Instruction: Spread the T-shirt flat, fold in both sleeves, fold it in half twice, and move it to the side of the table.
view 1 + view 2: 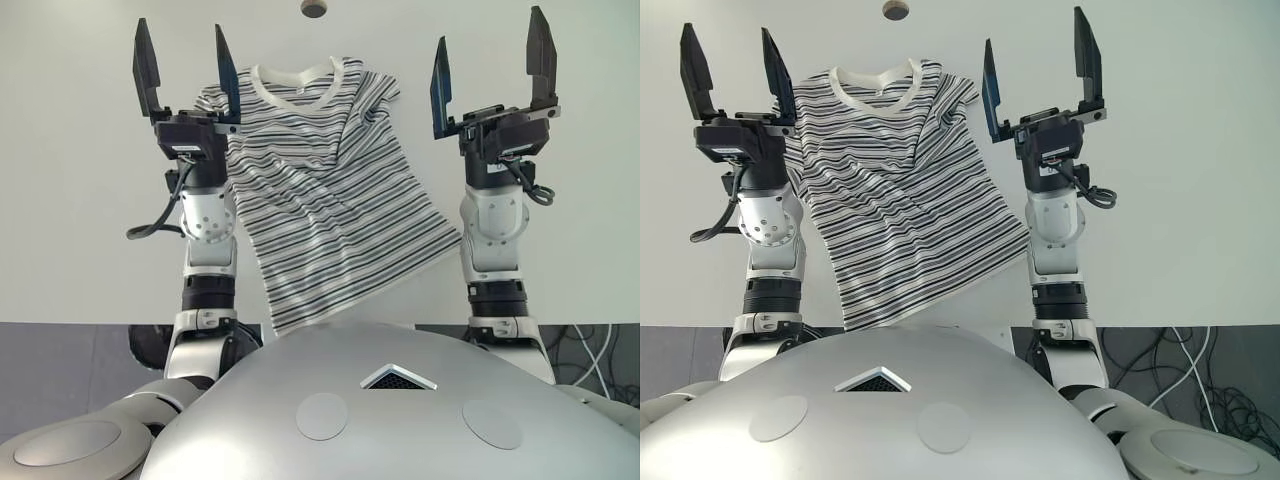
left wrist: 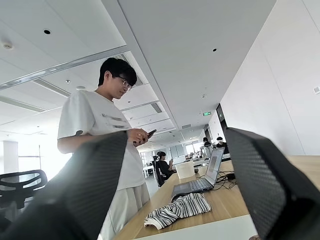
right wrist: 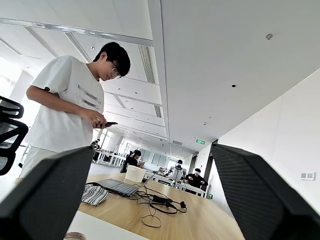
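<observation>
left gripper (image 1: 186, 70) wide, empty, upper left | right gripper (image 1: 490, 68) wide, empty, upper right | T-shirt (image 1: 320, 190) between them, centre frame, skewed, rumpled on table (image 1: 70, 180) | flattening: likely best pinch opposite edges, pull outward evenly, low

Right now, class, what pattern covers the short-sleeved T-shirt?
Thin dark-and-white stripes on the short-sleeved T-shirt; best in left eye view.

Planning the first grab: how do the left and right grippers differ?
The left gripper overlaps the T-shirt's sleeve in the head view; the right gripper stands clear beside it. The left's fingertips look level; the right's outer fingertip sits higher than its inner. Both are open and empty.
</observation>
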{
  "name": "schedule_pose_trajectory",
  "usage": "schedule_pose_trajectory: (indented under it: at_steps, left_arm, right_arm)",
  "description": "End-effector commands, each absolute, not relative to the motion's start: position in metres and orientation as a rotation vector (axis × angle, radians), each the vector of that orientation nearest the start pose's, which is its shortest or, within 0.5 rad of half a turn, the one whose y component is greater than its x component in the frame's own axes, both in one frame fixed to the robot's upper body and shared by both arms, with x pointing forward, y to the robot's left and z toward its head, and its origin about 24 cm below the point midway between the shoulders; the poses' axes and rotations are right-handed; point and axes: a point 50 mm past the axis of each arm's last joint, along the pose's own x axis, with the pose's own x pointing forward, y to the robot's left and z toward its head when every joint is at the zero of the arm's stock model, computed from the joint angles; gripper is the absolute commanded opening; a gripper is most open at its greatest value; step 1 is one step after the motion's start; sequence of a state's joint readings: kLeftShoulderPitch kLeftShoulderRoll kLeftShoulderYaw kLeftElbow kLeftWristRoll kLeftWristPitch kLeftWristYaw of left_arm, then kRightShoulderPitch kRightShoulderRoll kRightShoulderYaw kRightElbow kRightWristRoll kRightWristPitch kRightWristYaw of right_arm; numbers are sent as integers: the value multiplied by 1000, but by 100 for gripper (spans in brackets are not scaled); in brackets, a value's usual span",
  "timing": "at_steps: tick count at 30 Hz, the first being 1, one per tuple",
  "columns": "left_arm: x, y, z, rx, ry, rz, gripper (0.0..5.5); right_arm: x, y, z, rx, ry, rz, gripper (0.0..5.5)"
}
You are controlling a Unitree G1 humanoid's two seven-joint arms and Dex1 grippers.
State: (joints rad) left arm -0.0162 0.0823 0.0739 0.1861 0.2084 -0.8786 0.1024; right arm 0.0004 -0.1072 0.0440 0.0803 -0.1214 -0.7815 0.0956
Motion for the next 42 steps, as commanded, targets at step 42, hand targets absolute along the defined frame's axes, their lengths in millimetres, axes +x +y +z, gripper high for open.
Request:
schedule_pose_trajectory:
  at_steps: [42]
  left_arm:
    - [292, 171, -14, 1398, -241, -889, 356]
  right_arm:
    - [171, -203, 27, -897, 108, 1240, 435]
